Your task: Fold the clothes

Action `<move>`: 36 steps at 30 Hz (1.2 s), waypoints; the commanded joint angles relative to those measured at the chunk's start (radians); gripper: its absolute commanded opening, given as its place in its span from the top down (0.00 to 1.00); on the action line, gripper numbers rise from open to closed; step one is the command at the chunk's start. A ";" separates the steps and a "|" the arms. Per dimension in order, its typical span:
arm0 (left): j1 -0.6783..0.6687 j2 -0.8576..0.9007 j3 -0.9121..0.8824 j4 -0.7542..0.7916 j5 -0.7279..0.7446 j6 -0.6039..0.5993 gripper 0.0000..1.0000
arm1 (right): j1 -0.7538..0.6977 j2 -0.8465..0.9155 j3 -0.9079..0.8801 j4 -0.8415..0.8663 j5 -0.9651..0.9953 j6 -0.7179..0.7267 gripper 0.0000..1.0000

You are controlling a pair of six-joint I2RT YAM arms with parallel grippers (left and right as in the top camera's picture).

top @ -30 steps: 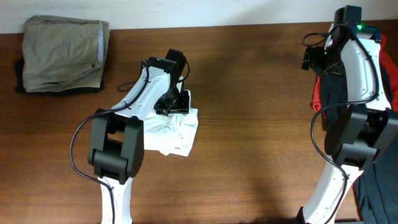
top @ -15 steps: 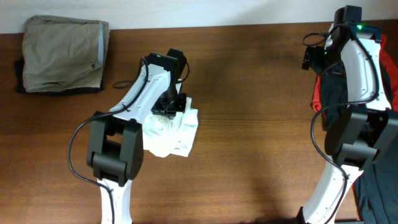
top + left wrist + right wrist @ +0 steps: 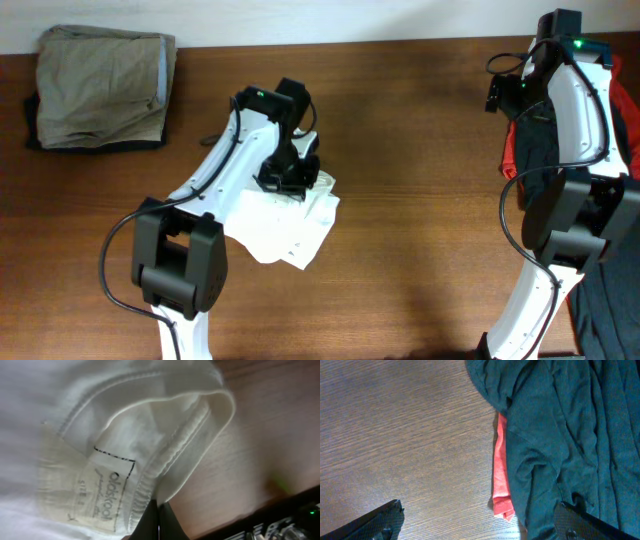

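A crumpled white garment (image 3: 288, 228) lies left of the table's middle. My left gripper (image 3: 291, 177) sits at its upper edge, shut on the ribbed collar (image 3: 200, 435) beside the sewn-in size label (image 3: 107, 492); its dark fingertips (image 3: 170, 524) are pressed together at the collar's fold. My right gripper (image 3: 480, 527) hangs open at the far right, holding nothing, over the edge of a dark teal garment (image 3: 570, 435) that lies on a red one (image 3: 501, 470).
A folded khaki garment (image 3: 100, 85) rests on a dark piece (image 3: 32, 140) at the back left corner. The dark and red clothes pile (image 3: 530, 150) lies along the right edge. Bare wooden table (image 3: 420, 200) lies between the arms.
My left gripper has shut on the white garment's collar and pulled it to the right, drawing the cloth out wider. The right arm has stayed still.
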 commanded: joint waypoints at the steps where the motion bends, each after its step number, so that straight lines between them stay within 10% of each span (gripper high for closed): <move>1: -0.037 -0.023 -0.117 0.000 0.034 0.020 0.99 | 0.003 -0.008 0.015 0.001 0.019 0.002 0.01; 4: -0.080 -0.023 -0.244 0.065 0.058 0.020 0.98 | 0.003 -0.008 0.015 0.001 0.019 0.002 0.01; 8: -0.107 -0.023 -0.348 0.124 0.118 0.024 0.71 | 0.003 -0.008 0.015 0.001 0.019 0.002 0.01; 12: -0.097 -0.025 -0.281 -0.119 0.085 0.098 1.00 | 0.003 -0.008 0.015 0.001 0.019 0.002 0.01; 18: -0.029 -0.169 -0.116 -0.139 -0.209 -0.016 1.00 | 0.003 -0.008 0.015 0.001 0.019 0.002 0.01; 27: 0.013 -0.166 -0.617 0.228 -0.116 -0.136 1.00 | 0.003 -0.008 0.015 0.001 0.019 0.002 0.01; 36: 0.013 -0.488 -0.591 0.099 -0.019 -0.136 1.00 | 0.003 -0.008 0.015 0.001 0.019 0.002 0.01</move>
